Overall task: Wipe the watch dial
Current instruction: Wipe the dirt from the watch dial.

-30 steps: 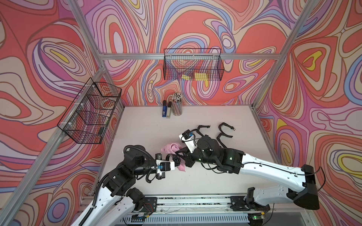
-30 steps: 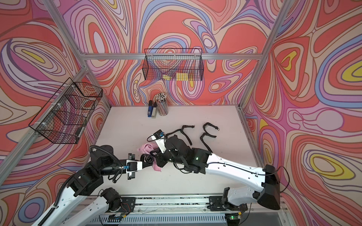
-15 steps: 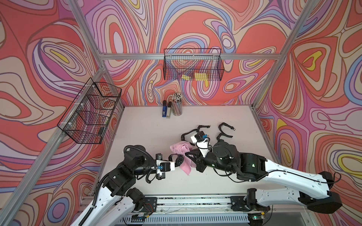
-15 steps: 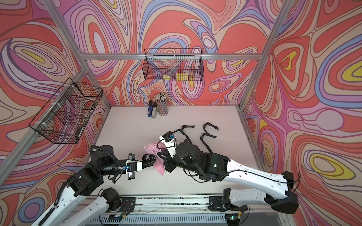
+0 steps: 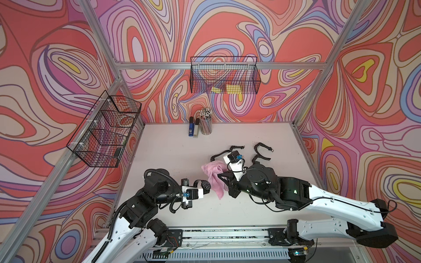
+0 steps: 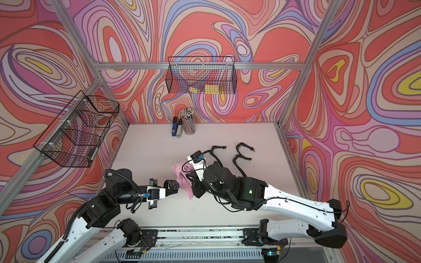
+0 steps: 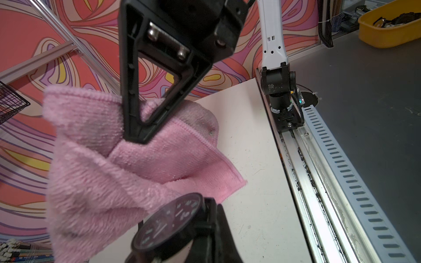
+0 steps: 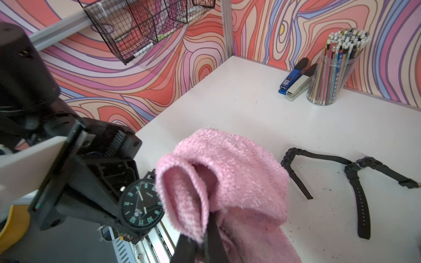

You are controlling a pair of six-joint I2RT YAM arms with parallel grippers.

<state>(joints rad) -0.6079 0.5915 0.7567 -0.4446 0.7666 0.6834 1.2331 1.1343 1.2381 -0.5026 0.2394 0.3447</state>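
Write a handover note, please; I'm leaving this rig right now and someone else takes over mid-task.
Left gripper: shut on the watch, held above the table, dial uncovered.
Right gripper: shut on the cloth, which hangs right beside the dial; contact unclear.
Done: both things picked up and brought together.
Left: rub the cloth across the dial.

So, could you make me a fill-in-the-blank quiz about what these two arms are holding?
The right arm's fingers pinch a fluffy ____ microfibre cloth. The left arm's fingers clamp a round ____ wristwatch. Next to the clear cup of pencils lie ____ staplers, one blue and one grey.
Missing words: pink; black; two.
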